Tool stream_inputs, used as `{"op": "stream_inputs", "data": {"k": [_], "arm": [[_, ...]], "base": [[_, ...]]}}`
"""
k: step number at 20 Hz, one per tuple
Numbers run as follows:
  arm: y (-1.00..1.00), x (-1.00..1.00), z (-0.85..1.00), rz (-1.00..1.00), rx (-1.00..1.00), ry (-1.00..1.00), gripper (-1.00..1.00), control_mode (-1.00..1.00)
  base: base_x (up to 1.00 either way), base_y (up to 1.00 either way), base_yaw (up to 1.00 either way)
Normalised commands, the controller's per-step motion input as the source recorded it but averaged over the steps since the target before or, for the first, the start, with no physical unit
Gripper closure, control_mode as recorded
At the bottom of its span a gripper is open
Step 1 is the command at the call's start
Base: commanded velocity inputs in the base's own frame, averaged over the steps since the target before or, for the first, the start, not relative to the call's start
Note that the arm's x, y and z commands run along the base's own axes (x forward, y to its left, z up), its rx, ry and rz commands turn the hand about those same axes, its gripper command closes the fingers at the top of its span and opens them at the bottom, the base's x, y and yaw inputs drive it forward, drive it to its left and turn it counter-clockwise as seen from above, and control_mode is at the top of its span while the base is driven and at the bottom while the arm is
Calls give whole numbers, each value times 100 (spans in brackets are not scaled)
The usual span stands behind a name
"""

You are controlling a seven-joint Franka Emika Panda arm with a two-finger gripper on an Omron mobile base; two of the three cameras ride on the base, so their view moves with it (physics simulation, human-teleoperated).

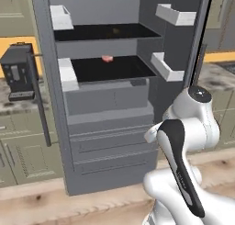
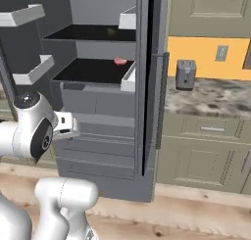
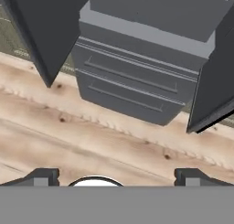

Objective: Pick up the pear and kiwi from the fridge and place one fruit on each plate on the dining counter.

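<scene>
Progress: early, by my reading; the fridge point(image 1: 110, 118) stands open and no fruit is in hand, so both fruits and both plates remain.
Gripper: the gripper point(image 3: 116, 175) points down at the wooden floor point(image 3: 68, 136) before the fridge drawers point(image 3: 132, 88); fingers wide apart, holding nothing.
Upper shelf: a faint dull spot point(image 1: 115, 31), possibly the pear or kiwi; too dim to tell.
Lower shelf: a pink lump point(image 1: 107, 59) near the back.
Door bins: the white bins point(image 1: 175, 14) look empty.

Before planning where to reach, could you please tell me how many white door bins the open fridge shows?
4: upper left, lower left, upper right, lower right. More may sit above the frame.
</scene>
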Motion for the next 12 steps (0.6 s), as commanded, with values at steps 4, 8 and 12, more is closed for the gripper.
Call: {"op": "stream_inputs", "data": {"k": [4, 8, 12], "arm": [[0, 0, 0, 0, 0, 0, -100, 100], [0, 0, 0, 0, 0, 0, -100, 100], [0, 0, 0, 0, 0, 0, -100, 100]], "base": [[90, 25, 8], [88, 24, 7], [84, 16, 4]]}}
